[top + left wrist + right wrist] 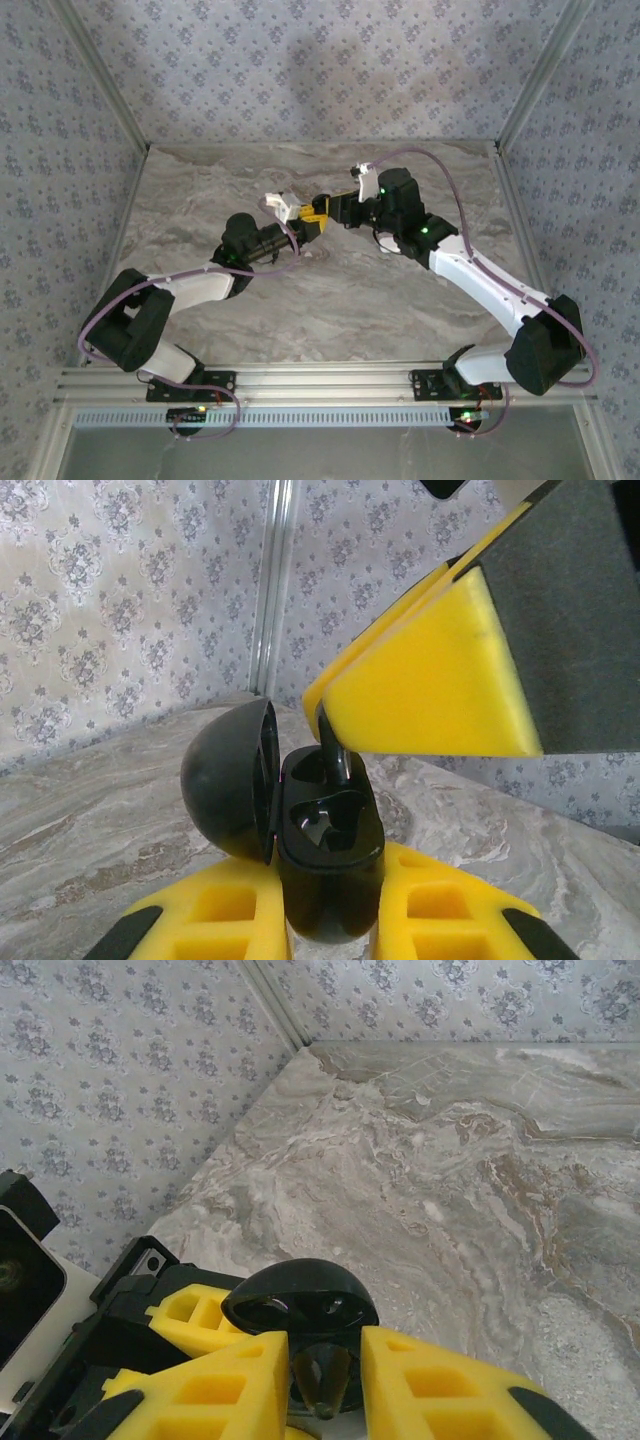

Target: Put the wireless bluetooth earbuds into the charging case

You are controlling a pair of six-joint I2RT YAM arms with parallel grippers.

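Observation:
My left gripper [330,895] is shut on the lower body of a black charging case [330,830], which it holds up off the table. The case's domed lid [225,780] hangs open to the left. A black earbud [335,750] stands stem-up in the far slot of the case, and the near slot is empty. My right gripper [325,1360] hovers directly over the case. Its yellow fingers [440,680] flank the earbud [322,1380] with a thin gap on each side. In the top view both grippers meet mid-table, left gripper [306,226] and right gripper [326,208].
The marble tabletop [480,1180] spreads out beyond the case. Patterned walls [120,600] and a metal corner post [272,580] close off the back. Both arms reach in over the middle of the table.

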